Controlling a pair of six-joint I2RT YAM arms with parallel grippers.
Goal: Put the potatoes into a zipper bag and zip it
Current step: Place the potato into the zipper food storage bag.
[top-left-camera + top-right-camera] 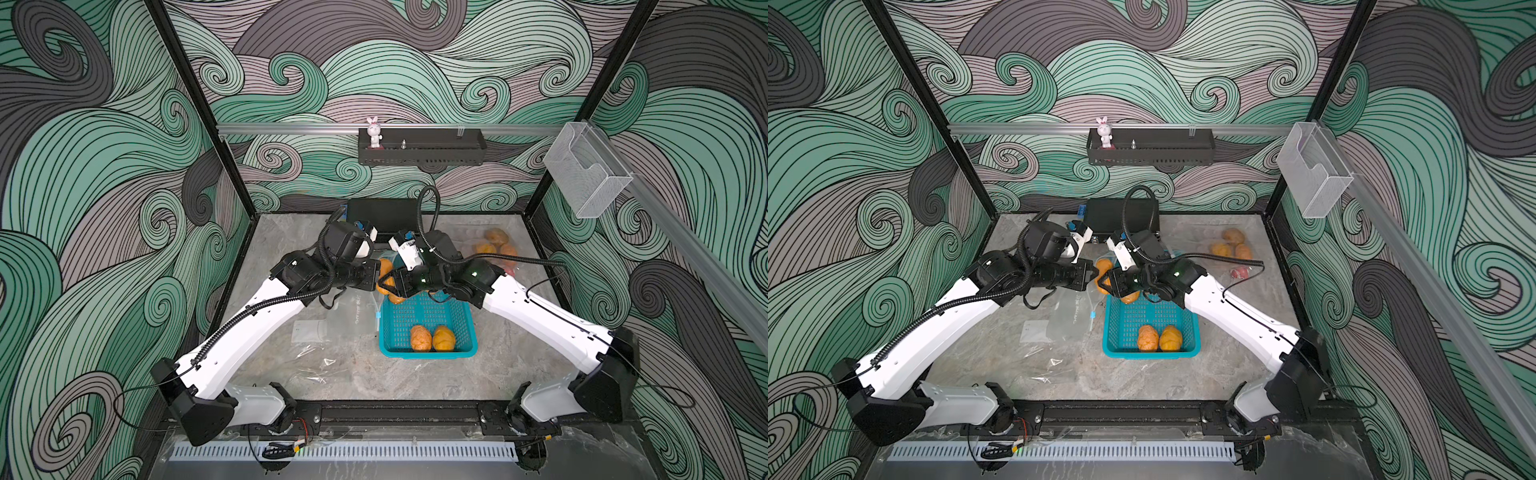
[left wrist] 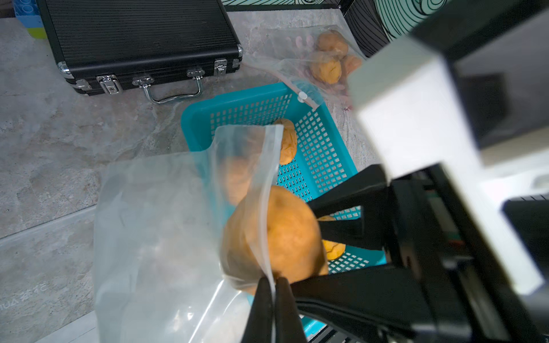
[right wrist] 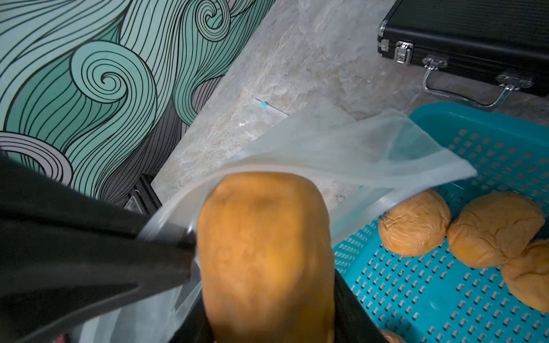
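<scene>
My left gripper (image 2: 274,280) is shut on the zip rim of a clear zipper bag (image 2: 160,222) and holds its mouth up beside the teal basket (image 2: 320,154). In my right gripper (image 3: 267,311) sits an orange-tan potato (image 3: 264,246), gripped from both sides and halfway through the bag's mouth; the rim crosses the potato (image 2: 285,234). In a top view both grippers meet at the basket's far left corner (image 1: 384,278). Other potatoes lie in the basket (image 1: 420,338) (image 1: 444,337) (image 3: 414,222). An orange blur (image 2: 237,178) shows through the film; whether it is inside the bag is unclear.
A second clear bag holding potatoes (image 1: 494,245) lies at the back right of the table. At the back wall rests a black case (image 1: 382,214). Spare flat bags (image 1: 316,332) lie left of the basket, under my left arm. Patterned walls close in three sides.
</scene>
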